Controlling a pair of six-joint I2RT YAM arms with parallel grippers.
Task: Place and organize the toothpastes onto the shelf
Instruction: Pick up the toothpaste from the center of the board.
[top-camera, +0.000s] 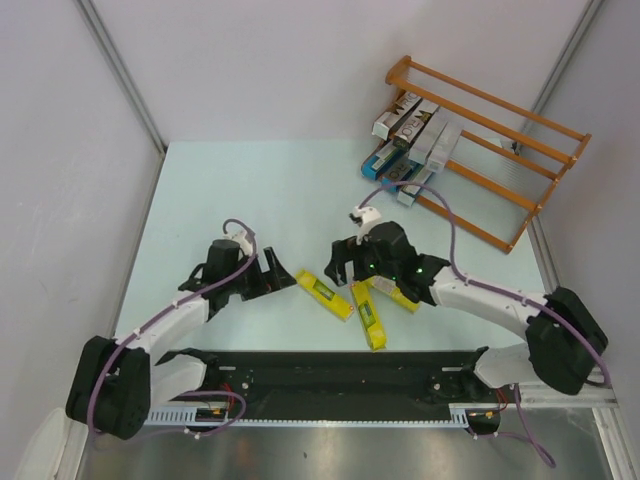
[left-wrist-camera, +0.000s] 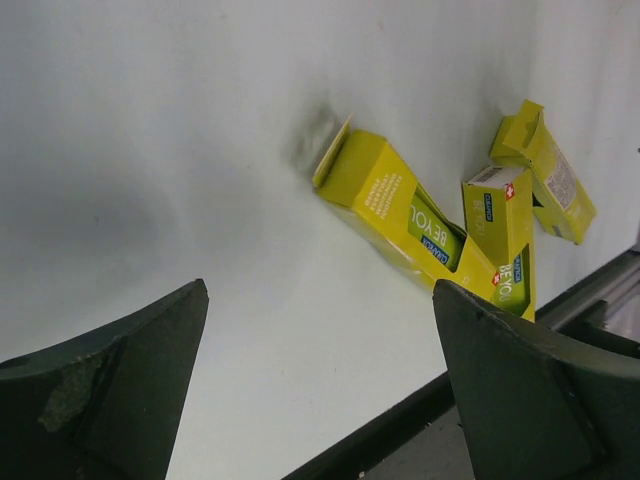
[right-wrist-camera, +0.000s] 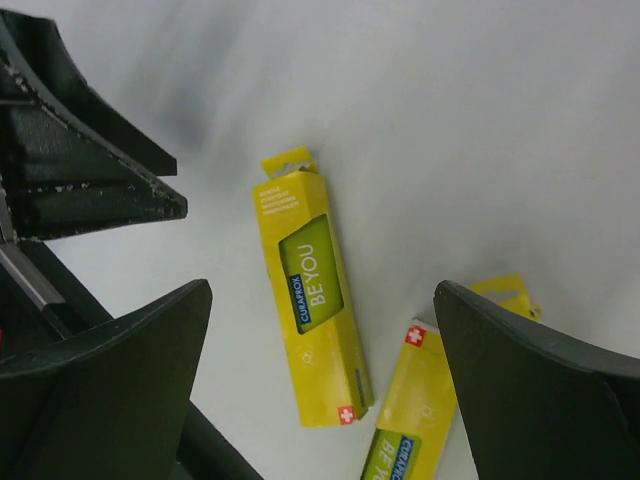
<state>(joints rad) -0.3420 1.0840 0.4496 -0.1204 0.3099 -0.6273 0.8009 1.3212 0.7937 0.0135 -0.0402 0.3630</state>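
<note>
Lying flat on the table (top-camera: 250, 190), three yellow toothpastes (top-camera: 368, 315) are not yet shelved, so the left gripper (top-camera: 270, 273) and the right gripper (top-camera: 345, 268) are held wide and empty near them, presumably for a pick, while other cartons (top-camera: 415, 140) are racked on the shelf (top-camera: 500, 110).

This looks like a robot test cell in a lab. A pale green table (top-camera: 270, 190) is boxed in by bare white panel walls (top-camera: 300, 60) joined with metal strips (top-camera: 120, 75). A left arm (top-camera: 170, 325) and a right arm (top-camera: 500, 300) are bolted to a black rail (top-camera: 330, 385) and trail purple cables (top-camera: 455, 245). A wooden rack (top-camera: 520, 125) holds cartons (top-camera: 415, 135) like staged props.
</note>
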